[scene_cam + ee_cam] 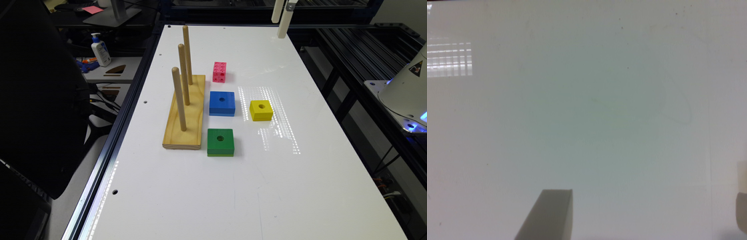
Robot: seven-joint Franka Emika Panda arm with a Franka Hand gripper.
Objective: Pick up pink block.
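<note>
Surface [300, 186] is white and carries all things. My end effector [282, 16] hangs above its far edge, well apart from the pink block [219, 71], and my fingers [547, 215] are spread wide with bare surface between them. Landmark is the wooden peg base [185, 113]: the pink block stands just beside its far end, the blue block [222, 103] beside its middle, the green block [220, 142] beside its near end, the yellow block [261, 110] on the exterior view's right of the blue one

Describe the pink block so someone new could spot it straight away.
Find the wooden peg stand on the white table. On the exterior view's right of its far end stands the pink block, beyond the blue square block. It alone is pink, made of small joined cubes with many holes.
</note>
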